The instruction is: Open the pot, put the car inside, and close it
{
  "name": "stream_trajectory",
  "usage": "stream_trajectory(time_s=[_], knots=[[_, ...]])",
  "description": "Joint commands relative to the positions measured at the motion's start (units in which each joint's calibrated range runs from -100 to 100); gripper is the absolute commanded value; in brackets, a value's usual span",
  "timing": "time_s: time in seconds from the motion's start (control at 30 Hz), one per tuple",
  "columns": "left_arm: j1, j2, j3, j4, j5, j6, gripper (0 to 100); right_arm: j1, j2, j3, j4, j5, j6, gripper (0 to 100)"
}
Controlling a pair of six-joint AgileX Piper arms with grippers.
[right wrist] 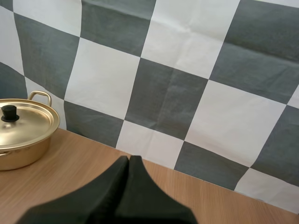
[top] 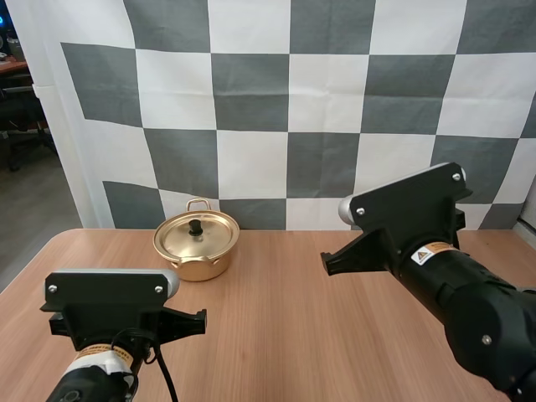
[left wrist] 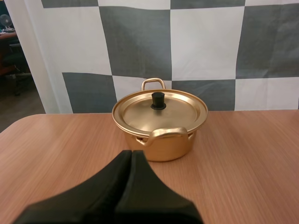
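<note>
Round, shiny gold metal pot (top: 195, 255), lid (top: 196, 235) on. Left gripper (left wrist: 131, 154) near it, right gripper (right wrist: 129, 158) well apart; all 4 fingers pressed together.

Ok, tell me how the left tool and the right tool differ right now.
The left tool points straight at the pot, its tip close in front of it; the right tool has the pot off to one side and farther away. The left tool sits low over the table; the right tool looks held higher. Both are shut on nothing, each one dark wedge, and neither touches the pot.
</note>
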Motion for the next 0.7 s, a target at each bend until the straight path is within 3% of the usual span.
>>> stream_trajectory(time_s=[0.0, 0.23, 0.67], knots=[[-0.04, 0.00, 0.00, -0.03, -0.02, 0.05, 0, -0.65, -4.63, 2.83, 0.08, -0.05, -0.02, 0], [-0.04, 0.00, 0.00, -0.03, -0.80, 0.05, 0, -2.83, -12.04, 11.04, 1.62, -0.05, 0.46, 0], [-0.04, 0.00, 0.00, -0.03, -0.80, 0.05, 0, -2.84, -24.21, 17.75, 3.39, 2.40, 1.24, 0]])
